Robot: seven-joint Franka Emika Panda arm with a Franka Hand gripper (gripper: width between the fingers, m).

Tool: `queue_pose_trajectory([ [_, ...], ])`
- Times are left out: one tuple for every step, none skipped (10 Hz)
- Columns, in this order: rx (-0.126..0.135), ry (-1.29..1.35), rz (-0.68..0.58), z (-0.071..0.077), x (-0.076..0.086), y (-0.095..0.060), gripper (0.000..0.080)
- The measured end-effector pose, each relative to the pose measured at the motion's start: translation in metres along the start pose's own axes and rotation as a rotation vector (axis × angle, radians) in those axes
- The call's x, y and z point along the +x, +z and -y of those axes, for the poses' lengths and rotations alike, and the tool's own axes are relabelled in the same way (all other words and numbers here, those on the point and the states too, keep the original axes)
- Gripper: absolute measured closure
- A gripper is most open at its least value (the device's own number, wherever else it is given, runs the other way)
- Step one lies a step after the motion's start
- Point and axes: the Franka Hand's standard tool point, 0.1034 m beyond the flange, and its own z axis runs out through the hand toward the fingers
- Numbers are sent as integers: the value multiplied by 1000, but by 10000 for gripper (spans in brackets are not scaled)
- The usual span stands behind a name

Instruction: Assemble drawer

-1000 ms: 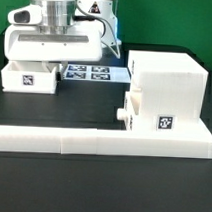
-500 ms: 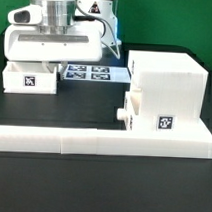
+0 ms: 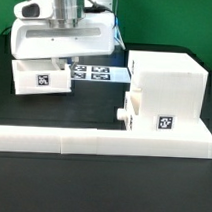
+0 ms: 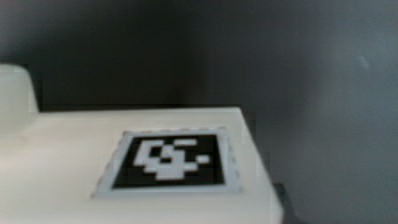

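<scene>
The gripper (image 3: 46,63) sits directly over the small tray (image 3: 40,77) and seems clamped on it, though its fingers are hidden, so I cannot tell for sure. The housing (image 3: 167,92) lies well off toward the exterior view's right of the gripper, one knobbed tray (image 3: 125,113) already seated in it. The held tray's long axis runs toward that housing.

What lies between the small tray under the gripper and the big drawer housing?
In the exterior view, the marker board lies on the black table between the tray and the housing.
</scene>
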Motion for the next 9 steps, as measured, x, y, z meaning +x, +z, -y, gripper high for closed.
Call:
queue_pose_trajectory([
  [3, -17, -11, 3, 14, -4, 758],
  [8, -40, -22, 7, 31, -6, 758],
  [8, -74, -33, 9, 41, -6, 757],
  [8, -88, -29, 8, 37, -4, 757],
  [9, -95, -29, 8, 37, -4, 757],
  [8, -137, -29, 8, 37, -4, 757],
  [8, -216, -27, 7, 36, -2, 757],
  [4, -367, -21, 4, 34, -1, 757],
  [4, -492, -10, 4, 45, -6, 757],
])
